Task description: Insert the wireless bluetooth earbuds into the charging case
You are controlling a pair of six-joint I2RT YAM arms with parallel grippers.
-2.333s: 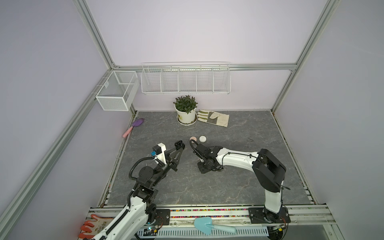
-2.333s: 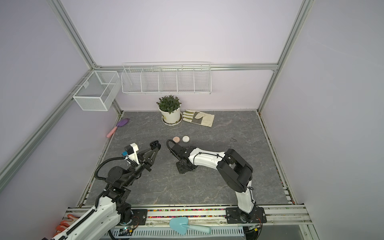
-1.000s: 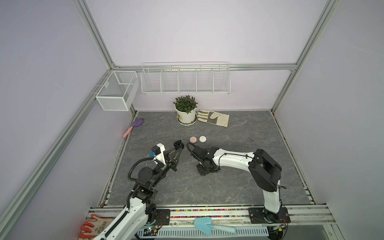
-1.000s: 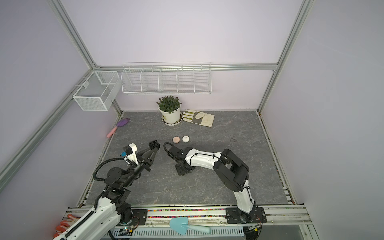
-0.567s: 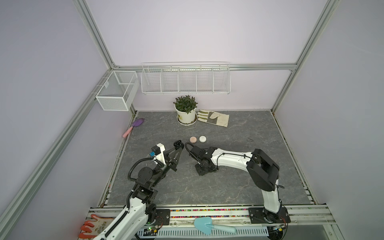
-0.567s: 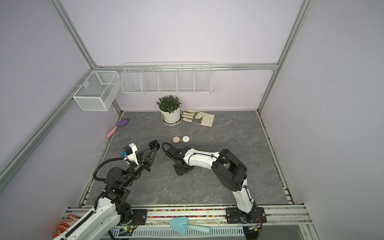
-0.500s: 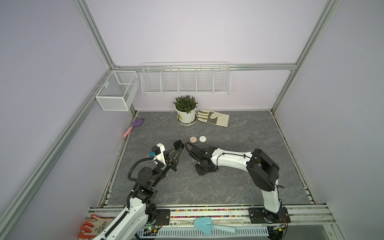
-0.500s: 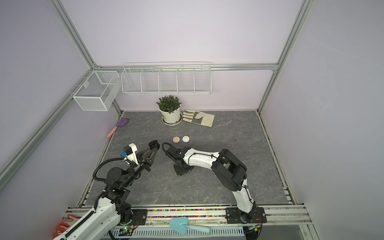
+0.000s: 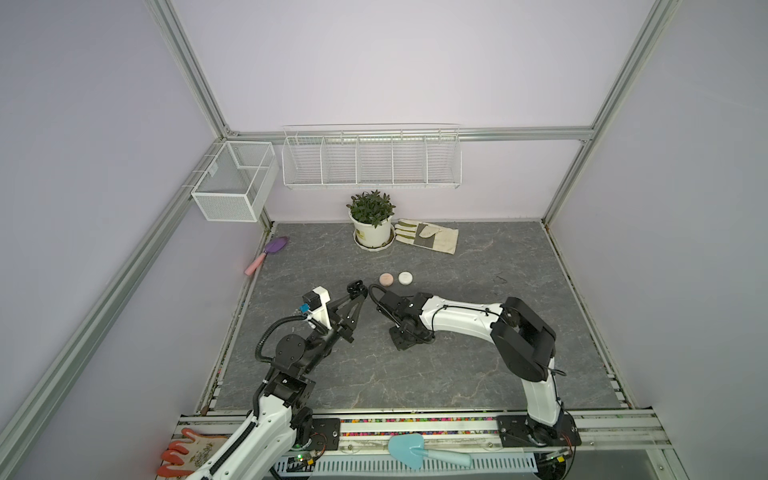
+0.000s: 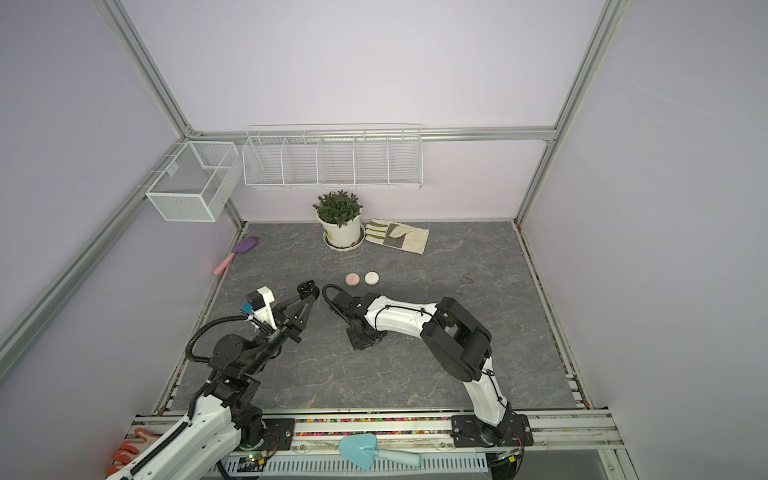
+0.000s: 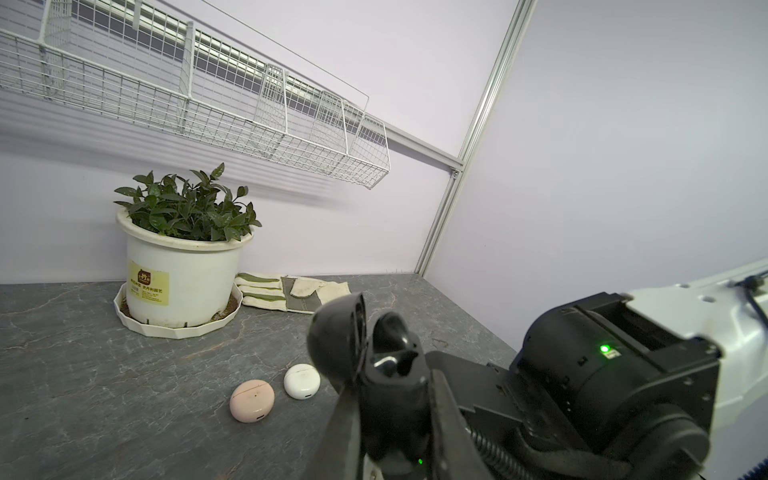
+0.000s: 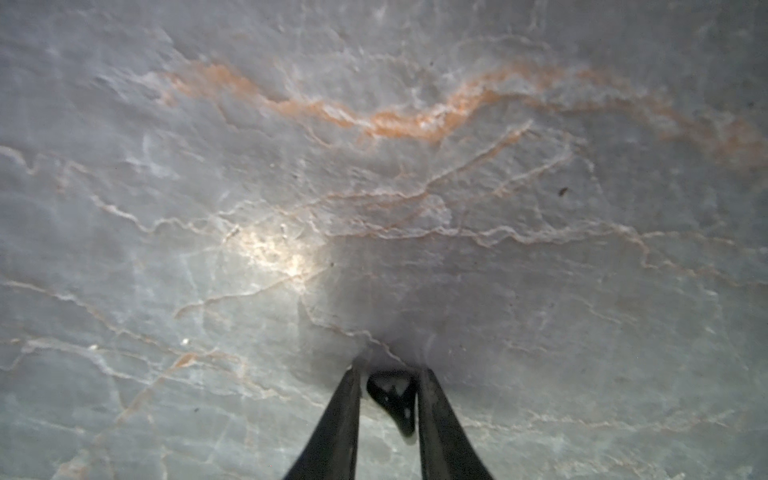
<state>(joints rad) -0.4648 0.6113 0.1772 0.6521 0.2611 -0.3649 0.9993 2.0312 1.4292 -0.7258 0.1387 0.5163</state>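
Two wrist views settle what both top views leave too small. Lower centre, the left gripper (image 11: 392, 411) clamps an open black charging case (image 11: 336, 349) with a seated earbud (image 11: 390, 332). Bottom centre, the right gripper (image 12: 388, 372) narrowly pinches a black earbud (image 12: 395, 395) over the grey tabletop (image 12: 374, 166).

left arm (image 9: 291, 349) reaching forward, left fingers (image 11: 343, 432) clamped tight | right arm (image 9: 457, 320) stretched low, right fingers (image 12: 338, 424) pointing down, pinched narrow
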